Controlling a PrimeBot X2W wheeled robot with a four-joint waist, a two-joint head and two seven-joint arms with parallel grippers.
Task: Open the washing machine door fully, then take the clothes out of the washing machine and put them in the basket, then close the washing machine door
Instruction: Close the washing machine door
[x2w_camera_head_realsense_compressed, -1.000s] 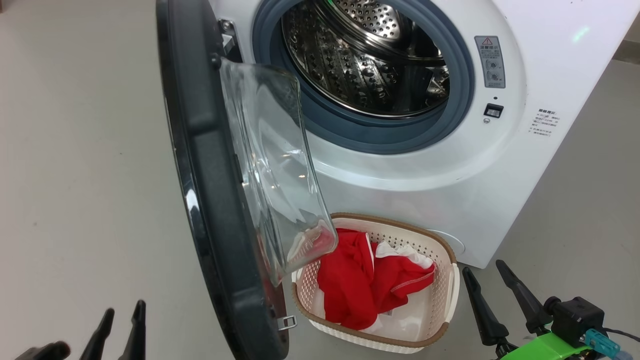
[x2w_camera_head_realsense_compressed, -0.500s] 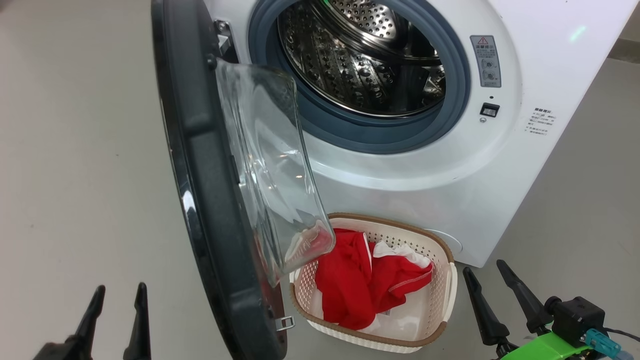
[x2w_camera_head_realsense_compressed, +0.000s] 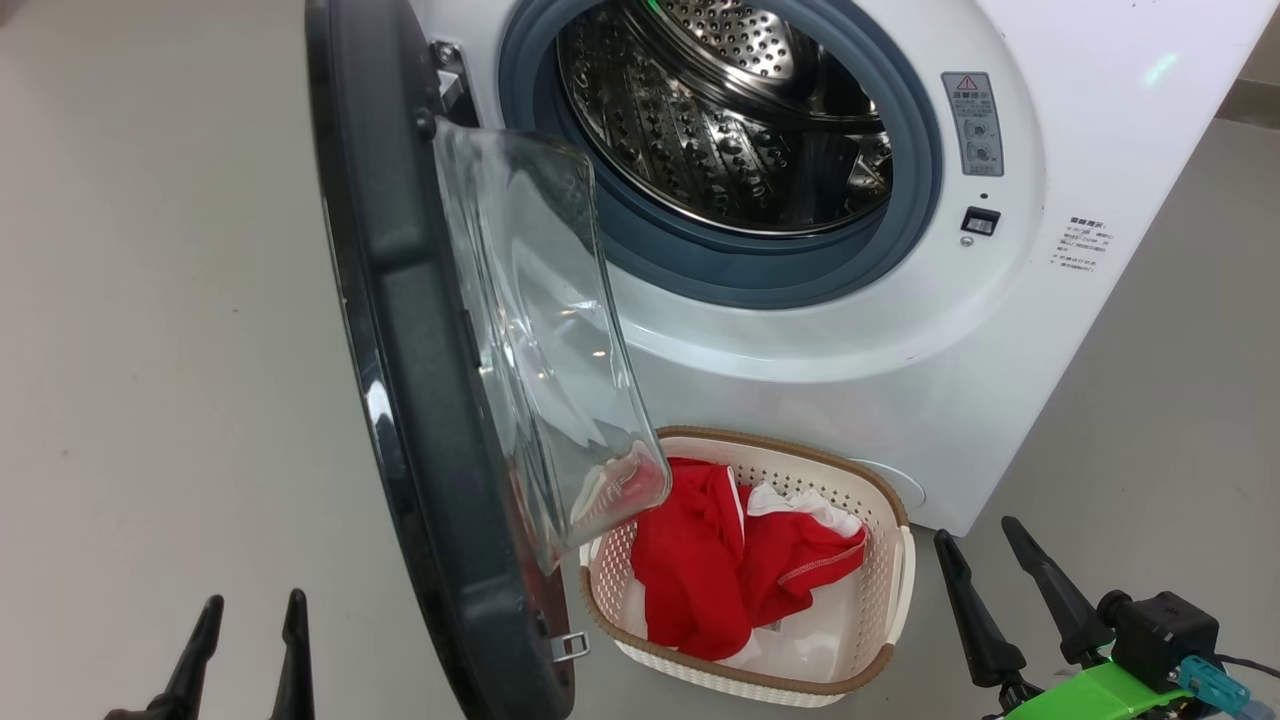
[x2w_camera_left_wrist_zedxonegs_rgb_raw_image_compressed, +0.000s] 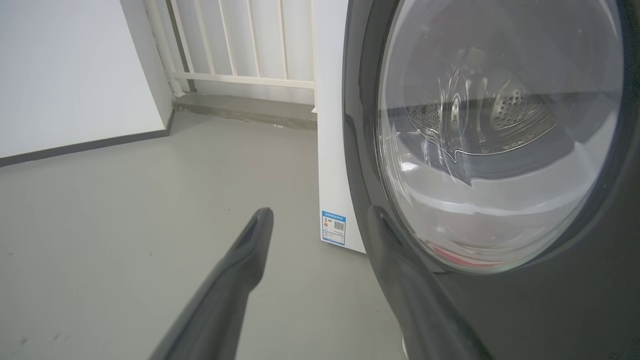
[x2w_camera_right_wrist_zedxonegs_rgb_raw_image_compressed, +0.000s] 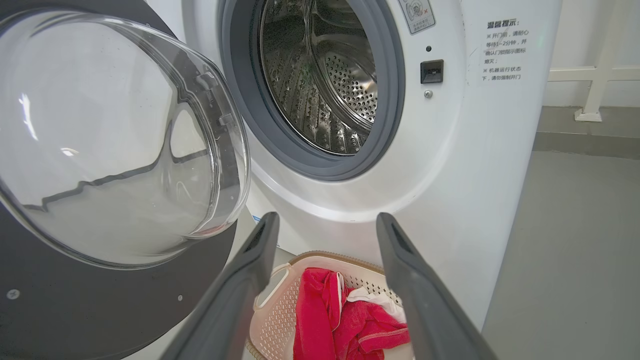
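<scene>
Here, the left fingers (x2w_camera_head_realsense_compressed: 293, 660) stand wide apart and hold nothing, at 7 o'clock of the head view, over the grey floor (x2w_camera_head_realsense_compressed: 150, 350). In the left wrist view one of them lies across the dark rim of the door (x2w_camera_head_realsense_compressed: 400, 300); I cannot tell if it touches. The right fingers (x2w_camera_head_realsense_compressed: 972, 615), at 5 o'clock, are also wide and hold nothing. Between them, near 6 o'clock, the basket (x2w_camera_head_realsense_compressed: 800, 478) sits on the floor, just before the foot of the machine (x2w_camera_head_realsense_compressed: 850, 380). The clothes (x2w_camera_head_realsense_compressed: 720, 570), red with white parts, lie inside it. The door stands open, running from 11 o'clock down to 7 o'clock. Its glass bowl (x2w_camera_head_realsense_compressed: 540, 330) bulges toward the machine and hangs over the basket's 9 o'clock end. Farther, at 12 o'clock, the steel drum (x2w_camera_head_realsense_compressed: 720, 130) shows inside the blue-grey ring (x2w_camera_head_realsense_compressed: 760, 275).
</scene>
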